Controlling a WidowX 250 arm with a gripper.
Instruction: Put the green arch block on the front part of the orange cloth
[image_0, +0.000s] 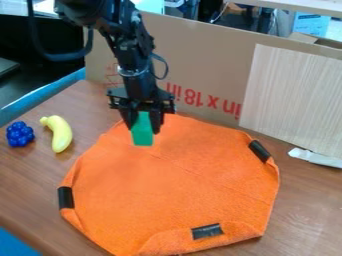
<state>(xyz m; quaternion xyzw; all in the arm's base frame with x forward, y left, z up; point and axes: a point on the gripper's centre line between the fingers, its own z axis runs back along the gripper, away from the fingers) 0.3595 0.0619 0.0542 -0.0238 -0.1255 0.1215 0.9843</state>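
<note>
Block (142, 137), green, upright; clasped in black gripper (143, 128) at far-left part of orange cloth (180, 185), contact with cloth unclear. Handling advice: even squeeze, block plumb, motions slow.

Black jointed robot arm (128, 47), thick looping black cable (55, 57), thinner dark wire (165, 70), broad-topped black tool (143, 130)

The black arm (125, 42) comes in from the upper left, its forearm angling down to the wrist (137, 80), a thick cable (59, 57) looped alongside. The hand (142, 128) hangs almost straight down, two dark fingers (157, 122) a little apart, clasping something between them
</note>
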